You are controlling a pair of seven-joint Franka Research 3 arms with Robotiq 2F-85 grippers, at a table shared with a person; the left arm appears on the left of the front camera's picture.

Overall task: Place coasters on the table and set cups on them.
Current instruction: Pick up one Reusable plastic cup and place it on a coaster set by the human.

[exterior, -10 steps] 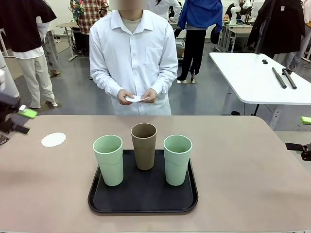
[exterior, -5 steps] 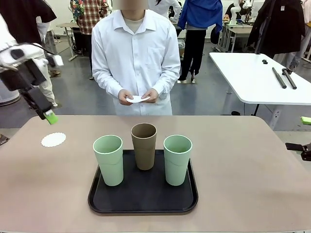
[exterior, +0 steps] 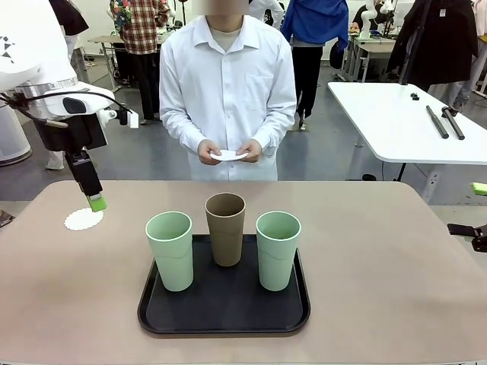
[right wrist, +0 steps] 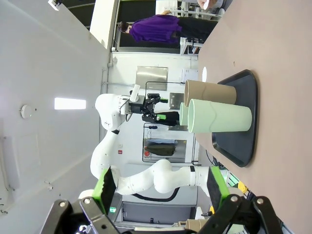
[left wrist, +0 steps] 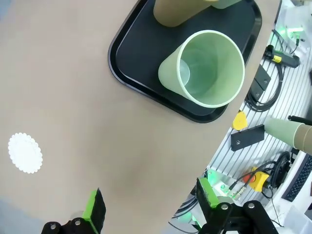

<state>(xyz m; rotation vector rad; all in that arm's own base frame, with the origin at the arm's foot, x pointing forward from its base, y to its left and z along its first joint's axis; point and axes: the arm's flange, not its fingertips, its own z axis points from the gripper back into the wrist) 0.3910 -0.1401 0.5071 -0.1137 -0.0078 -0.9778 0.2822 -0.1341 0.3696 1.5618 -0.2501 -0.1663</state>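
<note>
White scalloped paper coaster (exterior: 84, 220) lies flat on beige table (exterior: 380, 266).

Grey floor (exterior: 135, 163) beyond — a white side table (exterior: 380, 114) at right, two black rods (exterior: 437, 122) on it.

The brown cup (left wrist: 183, 12) and the far end of the tray (left wrist: 141, 53) are cut off by the left wrist view's top edge.

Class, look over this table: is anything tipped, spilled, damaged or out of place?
Nothing stands out. The brown cup and both green cups stand upright on the black tray; the one coaster lies flat on the table, left of it.
</note>
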